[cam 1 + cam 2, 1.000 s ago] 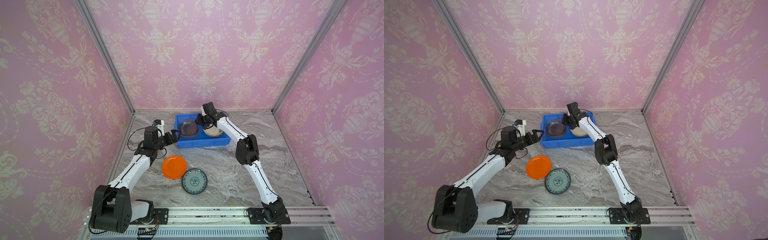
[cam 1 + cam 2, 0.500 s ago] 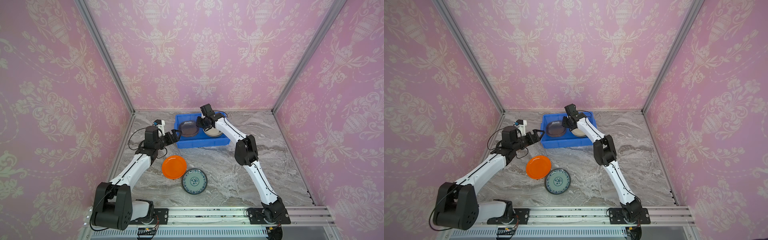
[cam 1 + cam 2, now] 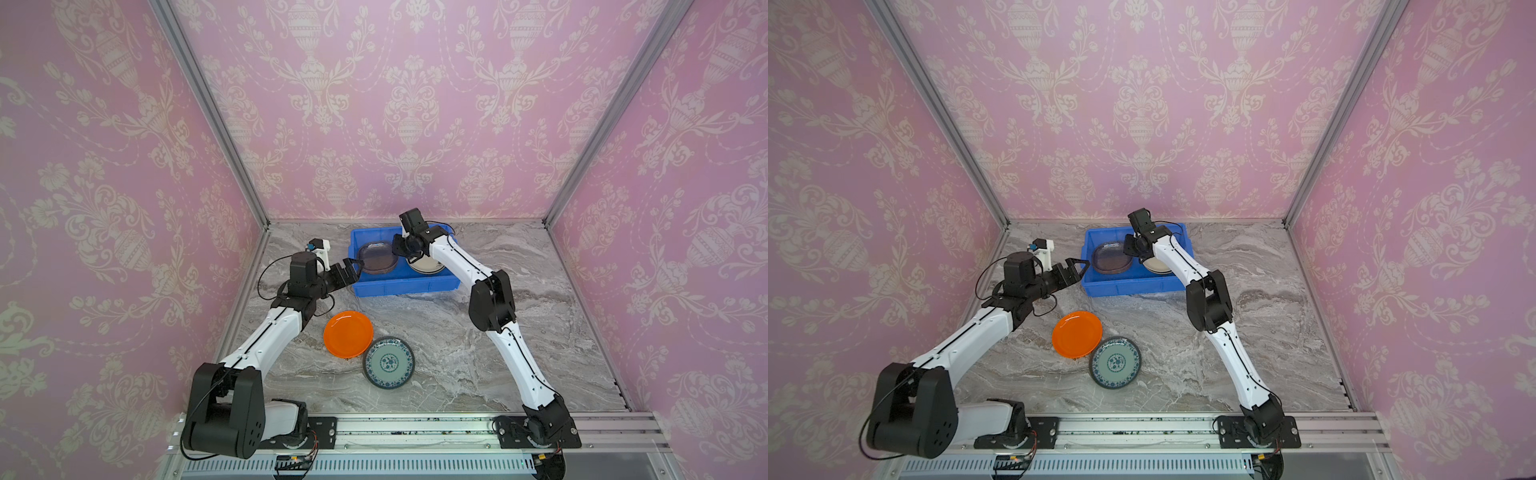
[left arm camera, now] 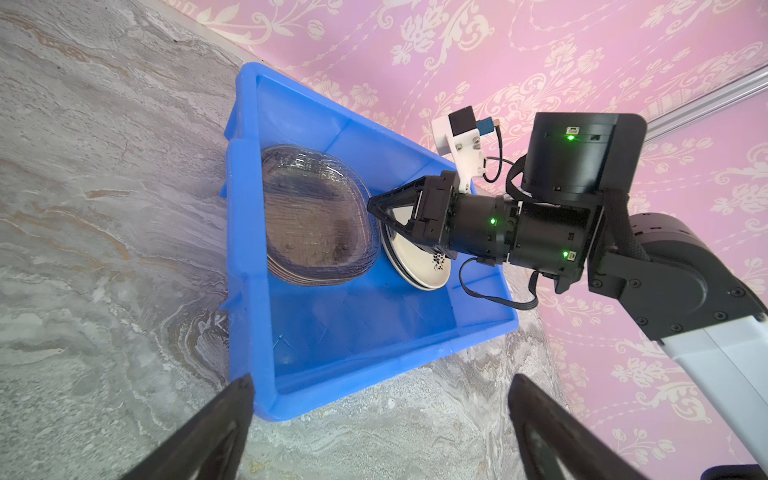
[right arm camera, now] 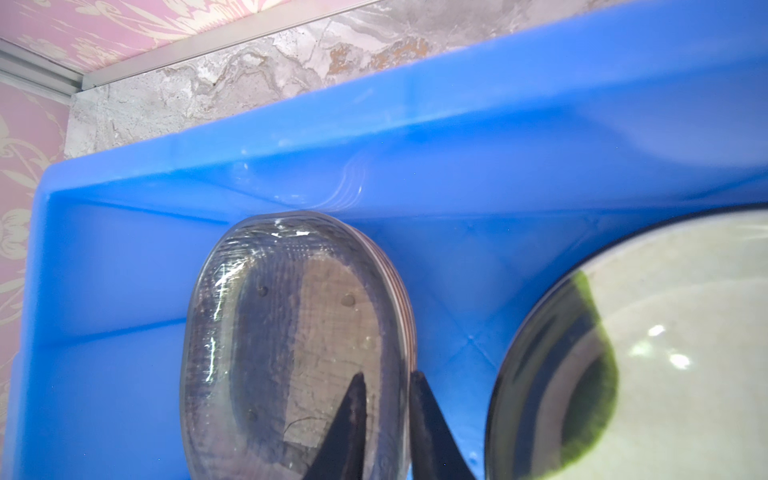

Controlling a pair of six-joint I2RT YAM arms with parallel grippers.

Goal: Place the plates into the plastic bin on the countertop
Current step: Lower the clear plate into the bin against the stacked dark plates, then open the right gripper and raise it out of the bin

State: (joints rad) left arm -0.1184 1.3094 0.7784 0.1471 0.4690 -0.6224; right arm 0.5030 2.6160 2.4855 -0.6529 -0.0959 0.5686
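Pinching smoky, ribbed glass plate (image 5: 291,332) by its rim between right gripper (image 5: 387,376) jaws, inside bin (image 5: 124,270); hovering left gripper (image 4: 380,384) wide open.

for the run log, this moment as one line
right gripper: shut on glass plate rim in blue bin | left gripper: open, empty, beside bin | orange plate, floral plate: on countertop
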